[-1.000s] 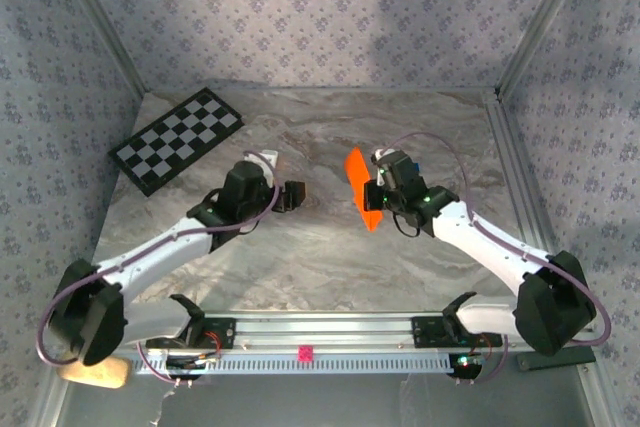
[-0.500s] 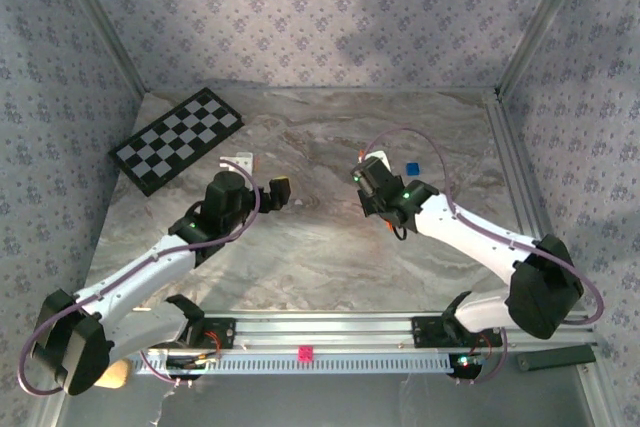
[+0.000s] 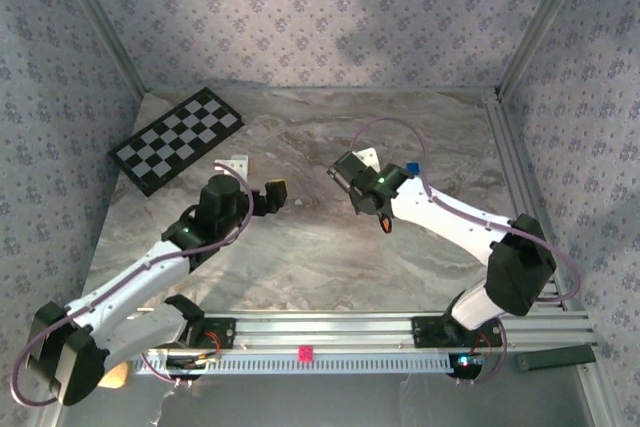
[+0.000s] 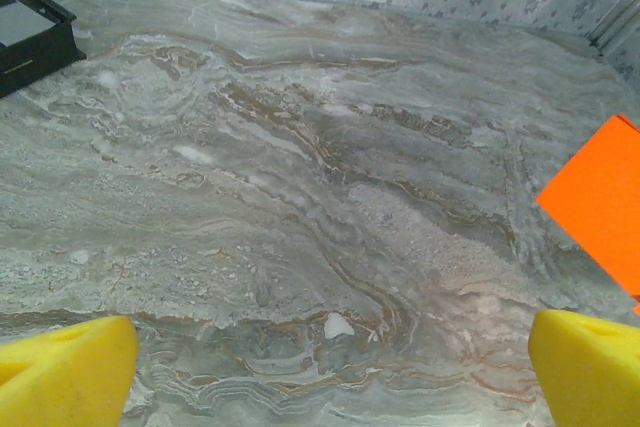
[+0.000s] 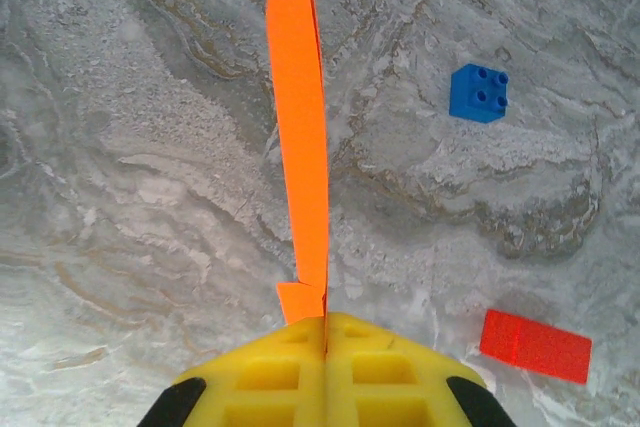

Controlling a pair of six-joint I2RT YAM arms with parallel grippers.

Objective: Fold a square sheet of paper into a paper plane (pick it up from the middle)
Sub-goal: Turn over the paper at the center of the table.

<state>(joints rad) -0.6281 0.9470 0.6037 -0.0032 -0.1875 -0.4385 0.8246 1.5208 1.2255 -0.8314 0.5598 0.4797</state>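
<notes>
Grey marbled tabletop (image 3: 320, 257), right gripper (image 5: 323, 335) clamped on thin upright orange paper (image 5: 300, 127), left gripper (image 4: 320, 377) spread wide above marble, blue brick (image 5: 478, 93) nearby.

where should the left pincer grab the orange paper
Probably the free end of the orange paper, away from the shut right pincer. It is a thin strip, so bring the open left pincer in edge-on, jaws closing across its flat faces.
</notes>
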